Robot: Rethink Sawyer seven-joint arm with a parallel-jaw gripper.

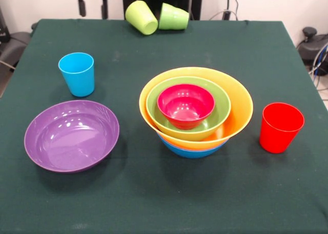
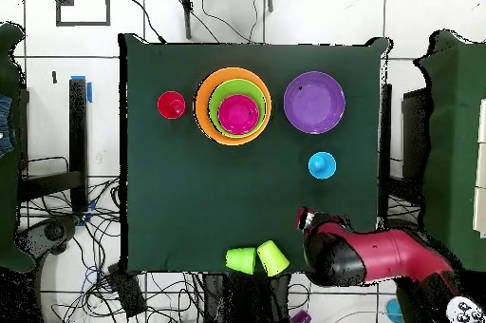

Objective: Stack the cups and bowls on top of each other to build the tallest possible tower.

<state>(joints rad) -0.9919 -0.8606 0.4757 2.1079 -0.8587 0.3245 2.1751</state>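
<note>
Jaws (image 1: pixel 93 3) hang spread and empty at the far edge of the green-clothed counter (image 1: pixel 164 193), two dark fingers apart with nothing between them; from overhead the red and black arm (image 2: pixel 380 257) lies off the counter's corner with its tip near that edge.

Taking the tower (image 1: pixel 197 111) as the landmark: it stands a little to one side of the counter's middle. It is a nest of bowls, with the blue bowl (image 1: pixel 190 152) at the bottom, only its lower rim showing, the large orange bowl (image 1: pixel 241 108) seated in it, the green bowl (image 1: pixel 218 119) inside that, and the small red bowl (image 1: pixel 185 105) upright in the centre.

In the front view, the red cup (image 1: pixel 280 126) stands upright, mouth up, just to the right of the tower and apart from it. One purple bowl (image 1: pixel 72 135) rests open side up well to the tower's left, not touching it; whether a second purple bowl sits under it cannot be told. Beyond that bowl, farther from the tower, the sky blue cup (image 1: pixel 77 73) stands upright. Behind the tower, at the counter's far edge, the yellow-green cup (image 1: pixel 142 17) and the green cup (image 1: pixel 173 17) lie tipped on their sides, touching each other, close to the jaws.
</note>
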